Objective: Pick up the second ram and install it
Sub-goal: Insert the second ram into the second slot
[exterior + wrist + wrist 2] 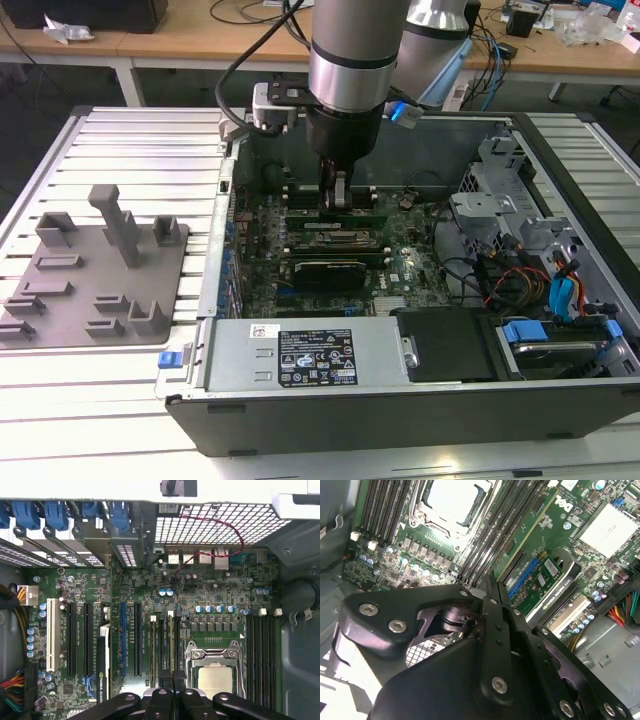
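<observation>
one gripper (pixel 340 200) is reaching straight down into the open computer case (pixel 350 420), its fingers closed on the ram over the motherboard (pixel 400 270). in the first wrist view the fingertips (pixel 172 680) are gripping the ram (pixel 171 640), a thin stick held on edge above the slots just beside the cpu socket (pixel 212 672). the ram is between the fingers, its long axis running parallel to the socket's side and away from the fingertips toward the case's rear ports. it is not yet seated. outside the case, on the exterior view's left, a grey fixture (pixel 95 270) is sitting on the table.
</observation>
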`<act>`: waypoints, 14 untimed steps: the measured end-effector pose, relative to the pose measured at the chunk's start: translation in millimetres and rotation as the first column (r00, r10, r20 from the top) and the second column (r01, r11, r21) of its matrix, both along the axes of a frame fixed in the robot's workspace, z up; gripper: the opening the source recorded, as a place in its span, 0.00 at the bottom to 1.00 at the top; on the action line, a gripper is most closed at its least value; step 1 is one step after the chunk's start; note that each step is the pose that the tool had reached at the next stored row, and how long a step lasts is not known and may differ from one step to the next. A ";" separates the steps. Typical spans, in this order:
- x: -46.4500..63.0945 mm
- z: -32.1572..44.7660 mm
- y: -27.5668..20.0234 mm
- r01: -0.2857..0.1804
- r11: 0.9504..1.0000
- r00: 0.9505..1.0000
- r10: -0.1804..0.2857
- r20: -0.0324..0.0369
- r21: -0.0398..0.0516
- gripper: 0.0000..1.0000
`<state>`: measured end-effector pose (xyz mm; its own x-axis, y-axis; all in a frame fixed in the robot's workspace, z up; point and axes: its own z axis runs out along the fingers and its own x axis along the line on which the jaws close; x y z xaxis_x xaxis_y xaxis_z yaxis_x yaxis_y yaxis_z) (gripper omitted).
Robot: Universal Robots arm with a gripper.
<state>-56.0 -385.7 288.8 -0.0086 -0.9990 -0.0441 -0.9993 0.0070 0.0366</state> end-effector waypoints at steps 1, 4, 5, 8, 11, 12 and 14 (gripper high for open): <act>0.0 -0.4 0.9 0.000 1.000 1.000 0.000 0.000 0.001 0.09; 0.1 -6.1 4.3 0.000 1.000 1.000 0.000 0.000 0.001 0.09; 0.0 -8.2 4.5 0.000 1.000 1.000 0.000 0.000 0.001 0.09; 0.0 -16.0 4.5 0.001 1.000 1.000 -0.001 0.000 0.001 0.09; 2.5 -23.6 4.6 0.001 1.000 1.000 -0.001 0.000 0.001 0.09; 4.1 -25.0 4.6 0.001 1.000 1.000 -0.001 0.000 0.001 0.09; 8.1 -29.3 4.6 0.001 1.000 1.000 -0.001 0.000 0.001 0.09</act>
